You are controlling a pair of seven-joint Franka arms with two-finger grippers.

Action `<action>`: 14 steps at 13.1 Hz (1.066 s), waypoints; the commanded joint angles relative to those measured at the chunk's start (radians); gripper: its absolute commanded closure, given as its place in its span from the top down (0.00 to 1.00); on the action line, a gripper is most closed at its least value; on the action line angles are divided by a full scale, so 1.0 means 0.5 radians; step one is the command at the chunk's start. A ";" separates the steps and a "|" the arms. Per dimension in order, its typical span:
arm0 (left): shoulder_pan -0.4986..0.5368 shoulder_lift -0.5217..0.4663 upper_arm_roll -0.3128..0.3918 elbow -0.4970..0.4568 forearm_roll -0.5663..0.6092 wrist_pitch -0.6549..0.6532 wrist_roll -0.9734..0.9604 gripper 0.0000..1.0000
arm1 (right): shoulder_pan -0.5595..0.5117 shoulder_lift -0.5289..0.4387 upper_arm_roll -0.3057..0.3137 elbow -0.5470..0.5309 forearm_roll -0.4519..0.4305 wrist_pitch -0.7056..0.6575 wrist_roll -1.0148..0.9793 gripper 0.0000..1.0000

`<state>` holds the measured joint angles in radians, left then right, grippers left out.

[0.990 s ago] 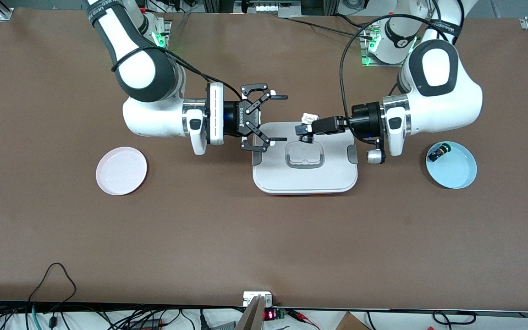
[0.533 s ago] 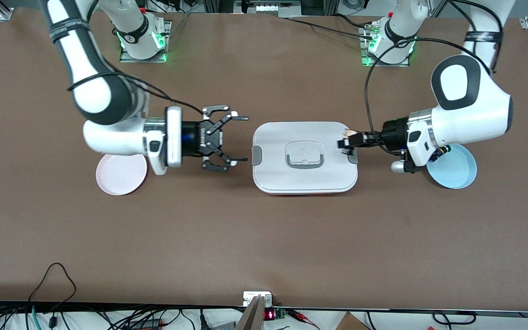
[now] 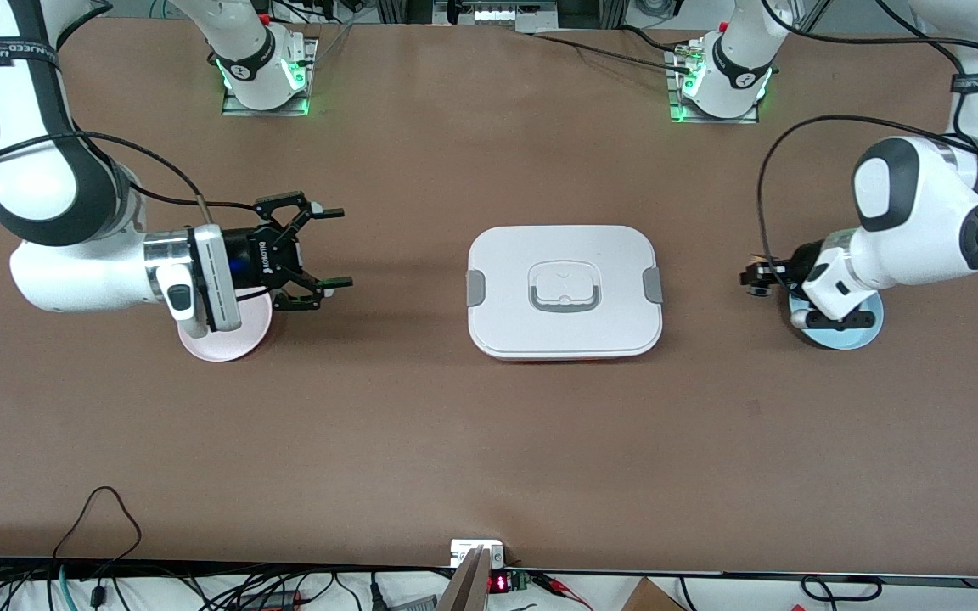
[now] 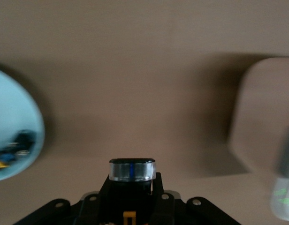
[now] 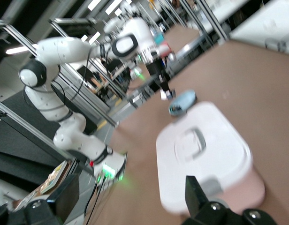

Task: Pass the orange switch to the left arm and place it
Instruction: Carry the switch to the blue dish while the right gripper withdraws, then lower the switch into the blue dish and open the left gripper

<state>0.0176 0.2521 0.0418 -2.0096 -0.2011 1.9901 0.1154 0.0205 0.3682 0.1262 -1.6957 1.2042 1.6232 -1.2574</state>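
Observation:
The white lidded box (image 3: pixel 564 288) sits mid-table, with no gripper over it. My left gripper (image 3: pixel 750 278) hangs over the bare table between the box and the blue plate (image 3: pixel 861 336), shut on the orange switch (image 3: pixel 756 284). In the left wrist view the switch (image 4: pixel 132 169) shows as a black cylinder with a clear ring, clamped in the left gripper (image 4: pixel 131 190). My right gripper (image 3: pixel 343 246) is open and empty over the table by the pink plate (image 3: pixel 226 341). In the right wrist view the right gripper (image 5: pixel 128 197) looks toward the box (image 5: pixel 205 154).
The blue plate (image 4: pixel 13 117) holds a small blue-and-yellow part (image 4: pixel 14 146) and lies mostly under the left wrist. The pink plate is partly covered by the right wrist. The arm bases (image 3: pixel 264 68) stand along the table's back edge.
Both arms have swung away from over the box to their own ends of the table. The left gripper carried the switch toward the blue plate; the right gripper, still open, moved toward the pink plate.

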 commanded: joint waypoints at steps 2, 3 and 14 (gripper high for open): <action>0.129 0.231 0.119 0.037 0.538 0.268 0.174 0.00 | -0.026 -0.123 0.030 -0.032 -0.395 0.018 0.724 1.00; 0.209 0.305 0.119 0.049 0.647 0.372 0.186 0.00 | -0.026 -0.135 0.030 -0.032 -0.505 0.039 0.957 1.00; 0.367 0.640 0.122 0.147 0.872 0.781 0.346 0.41 | -0.038 -0.138 0.085 0.013 -2.112 0.085 2.576 1.00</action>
<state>0.2003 0.5599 0.1067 -1.9654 0.2143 2.3817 0.2657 0.0025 0.3154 0.1411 -1.6927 0.2744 1.6609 -0.0532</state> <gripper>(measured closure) 0.656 0.000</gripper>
